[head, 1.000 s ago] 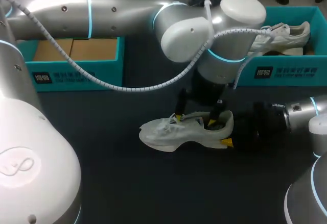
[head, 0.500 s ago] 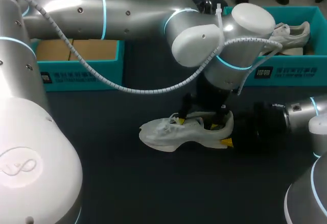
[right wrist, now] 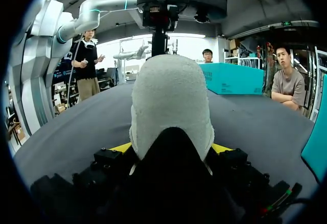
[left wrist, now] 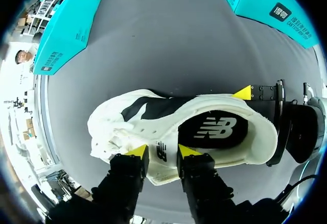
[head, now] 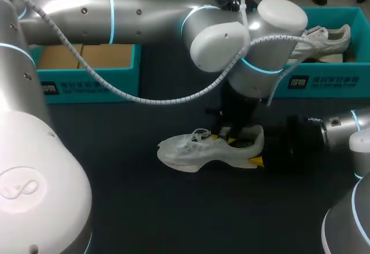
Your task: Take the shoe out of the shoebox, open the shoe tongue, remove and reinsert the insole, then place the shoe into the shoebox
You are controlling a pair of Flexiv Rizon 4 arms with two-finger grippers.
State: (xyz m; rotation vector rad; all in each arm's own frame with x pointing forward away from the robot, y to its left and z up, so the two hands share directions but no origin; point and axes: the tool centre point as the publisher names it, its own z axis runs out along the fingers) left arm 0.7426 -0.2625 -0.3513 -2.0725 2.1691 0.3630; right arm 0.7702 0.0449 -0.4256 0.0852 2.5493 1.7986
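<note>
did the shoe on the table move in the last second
No. The shoe lies where it was, its toe and heel at the same spots against the teal shoebox behind its heel.

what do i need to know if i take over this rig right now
Right claw: shut on the heel of the shoe, holding it on the table.
Left claw: at the shoe's tongue, a finger on either side of it; its grip can't be judged.
The black insole lies inside the shoe. Teal left box and right box sit at the back; the right one holds a second shoe.
Done: shoe is out of the box.
Left: insole out and back in, shoe into the box. Tongue state unclear.
</note>
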